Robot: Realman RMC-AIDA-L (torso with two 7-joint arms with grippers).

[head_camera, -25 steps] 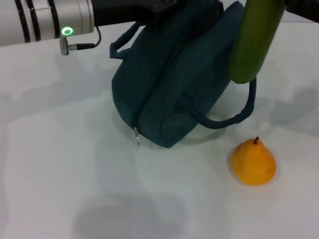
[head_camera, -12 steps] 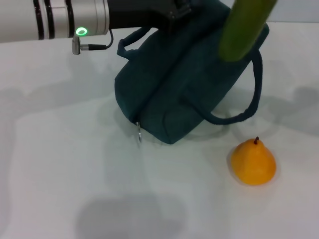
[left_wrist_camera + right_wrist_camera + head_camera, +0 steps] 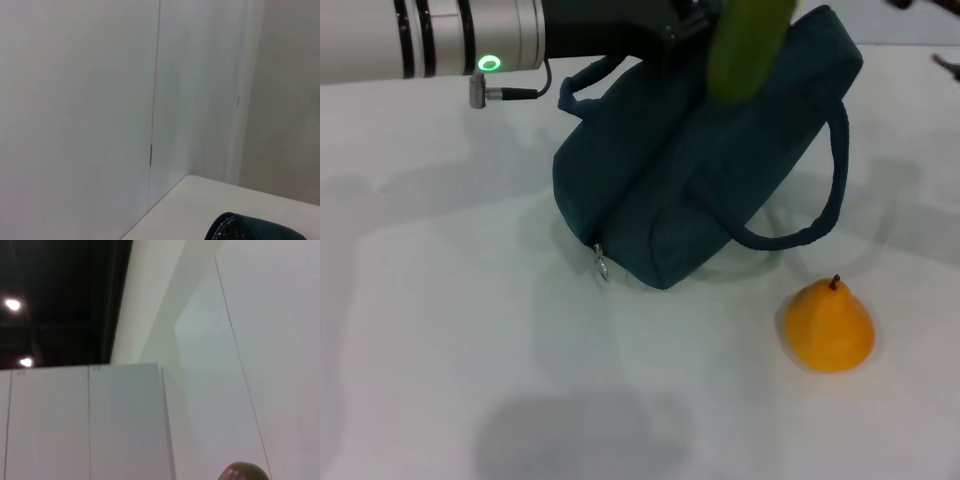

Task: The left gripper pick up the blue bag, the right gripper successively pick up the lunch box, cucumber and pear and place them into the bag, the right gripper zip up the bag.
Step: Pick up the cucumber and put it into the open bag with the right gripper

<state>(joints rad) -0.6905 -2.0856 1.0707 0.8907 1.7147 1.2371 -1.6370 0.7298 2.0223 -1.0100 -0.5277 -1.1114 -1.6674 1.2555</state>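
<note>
The blue bag (image 3: 700, 170) rests tilted on the white table, its far top raised. My left gripper (image 3: 670, 22), on the silver wrist with the green light (image 3: 490, 63), is shut on that raised top at the frame's upper edge. The zipper's metal pull (image 3: 602, 268) hangs at the bag's near end. The green cucumber (image 3: 745, 50) hangs upright over the bag's top, its upper end cut off by the frame. My right gripper is out of view. The pear (image 3: 828, 325) stands on the table to the right of the bag. The lunch box does not show.
One bag handle (image 3: 825, 190) loops out to the right towards the pear; the other handle (image 3: 575, 88) sticks up near my left wrist. The left wrist view shows a dark bag edge (image 3: 255, 227) against white walls. A small dark part of my right arm shows at the far right edge.
The cucumber has moved left, from beyond the bag's right end to over its top. My left arm and the bag shifted slightly right, then held still. The pear has not moved.
</note>
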